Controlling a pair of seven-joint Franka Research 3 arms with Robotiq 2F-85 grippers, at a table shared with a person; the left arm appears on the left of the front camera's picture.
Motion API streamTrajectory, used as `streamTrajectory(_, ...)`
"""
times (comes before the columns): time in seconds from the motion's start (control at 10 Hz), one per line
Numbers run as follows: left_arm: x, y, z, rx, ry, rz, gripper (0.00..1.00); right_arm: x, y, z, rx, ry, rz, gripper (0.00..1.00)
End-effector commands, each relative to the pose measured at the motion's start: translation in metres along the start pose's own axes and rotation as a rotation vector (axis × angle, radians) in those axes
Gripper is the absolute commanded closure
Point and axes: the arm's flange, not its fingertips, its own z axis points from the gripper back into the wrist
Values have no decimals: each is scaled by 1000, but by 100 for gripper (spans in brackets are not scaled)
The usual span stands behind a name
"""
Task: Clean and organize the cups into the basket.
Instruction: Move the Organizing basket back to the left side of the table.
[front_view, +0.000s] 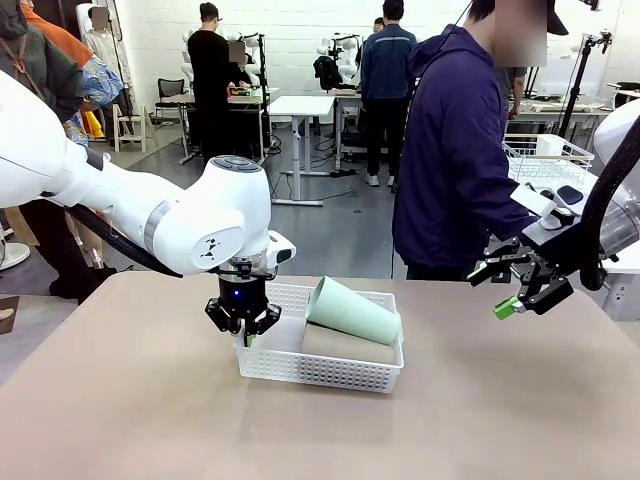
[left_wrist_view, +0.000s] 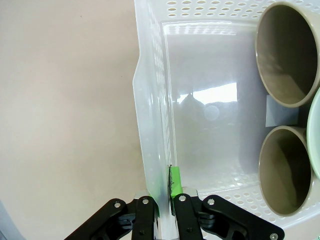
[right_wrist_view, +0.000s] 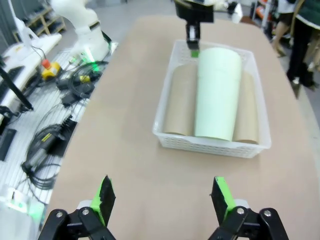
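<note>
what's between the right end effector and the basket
Only bare table, seen in the right wrist view: the open right end effector hangs short of the basket.

Mint cup (right_wrist_view: 216, 92) atop 2 tan cups (right_wrist_view: 181, 100) – lying in basket (right_wrist_view: 210, 142).

a low white plastic lattice-walled basket (front_view: 320, 368) sits on a tan counter (front_view: 130, 420). inside it a pale mint green tapered cup (front_view: 352, 312) lies tilted on its side atop a beige-tan cup (front_view: 345, 346). the left arm's black claw (front_view: 243, 326) points down, pinched closed on the basket's left rim. the right claw (front_view: 500, 290), green-padded, hangs above the counter's right side with jaws apart, holding nothing. a person in a dark navy jacket (front_view: 455, 150) stands at the far edge.
</note>
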Motion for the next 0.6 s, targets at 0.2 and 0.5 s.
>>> streamTrajectory(0.2, 0, -1, 1, 7, 2, 0, 100, -28, 57, 38, 105, -334, -624, 0)
streamTrajectory(0.5, 0, -1, 1, 7, 2, 0, 100, -73, 111, 75, 147, -586, -1013, 0)
